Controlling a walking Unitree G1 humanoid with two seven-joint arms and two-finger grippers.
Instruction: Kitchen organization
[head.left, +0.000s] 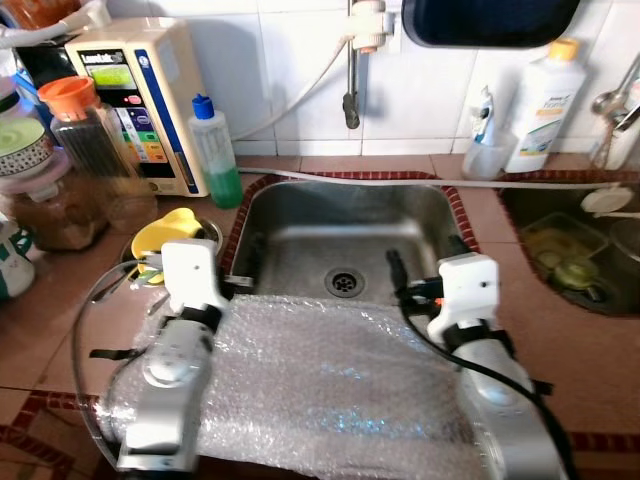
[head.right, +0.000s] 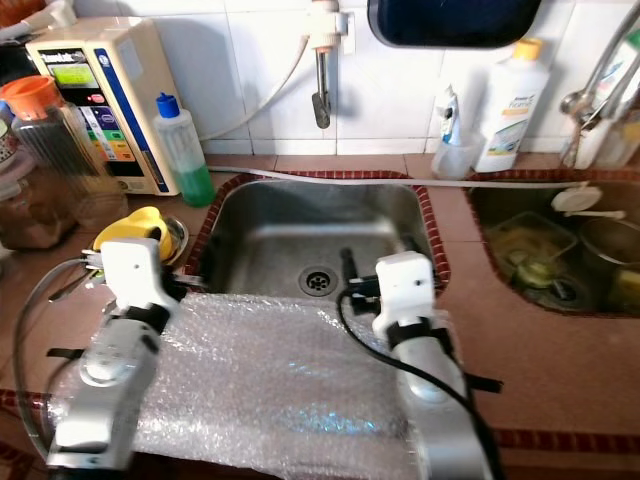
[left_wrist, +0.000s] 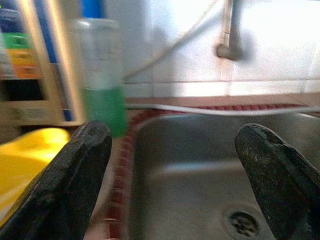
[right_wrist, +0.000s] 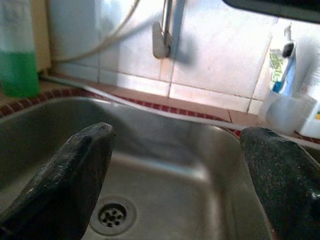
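A sheet of bubble wrap lies over the front counter edge and the near rim of the steel sink. Both silver arms reach over the sheet. My left gripper is open at the sink's left rim, with nothing between its fingers; a green soap bottle and a yellow object lie beyond it. My right gripper hangs open over the sink's near right side, facing the drain and the faucet, and holds nothing.
Left counter: a cream water machine, a jar with an orange lid and a metal bowl holding the yellow object. Back right: a white bottle and a cup. A second basin holds dishes.
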